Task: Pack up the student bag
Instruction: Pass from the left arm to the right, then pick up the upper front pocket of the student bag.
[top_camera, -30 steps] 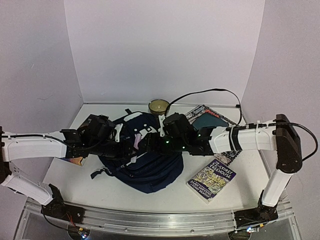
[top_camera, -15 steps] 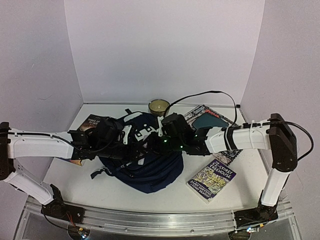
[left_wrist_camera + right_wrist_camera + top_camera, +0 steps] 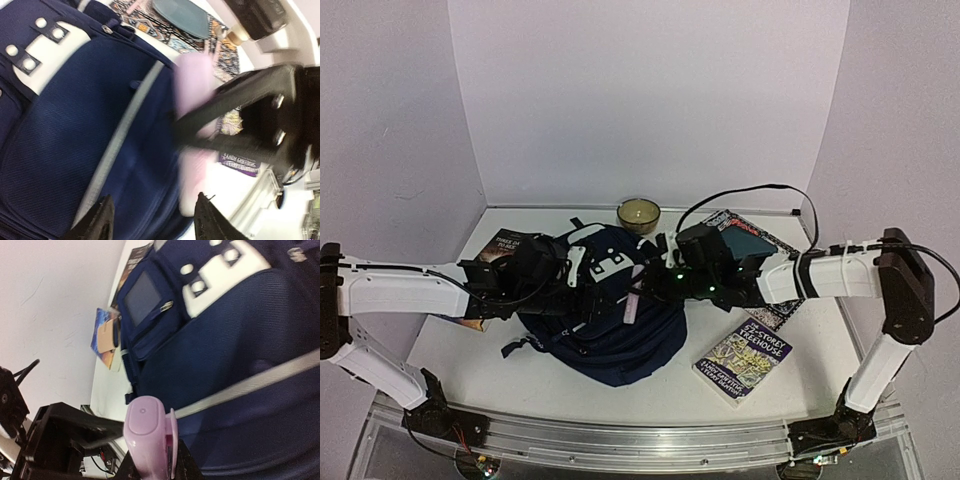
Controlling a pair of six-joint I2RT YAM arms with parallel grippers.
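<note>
the large navy-blue fabric backpack [image 3: 620, 345] shows a white diagonal stripe; the pale-pink rounded plastic object [image 3: 147, 432] is single-coloured.

A bowl [image 3: 638, 212] stands behind the student bag [image 3: 620, 350], a book [image 3: 502, 246] lies left of it, a paperback [image 3: 744, 360] and a notebook [image 3: 745, 226] right of it.

Lilac object [image 3: 147, 435] between fingers [image 3: 189, 467], over student bag [image 3: 240, 355]

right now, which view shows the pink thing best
The right wrist view: the pink thing is large and sharp in the right tool. The left wrist view shows it blurred; the top view, only a small sliver.
</note>
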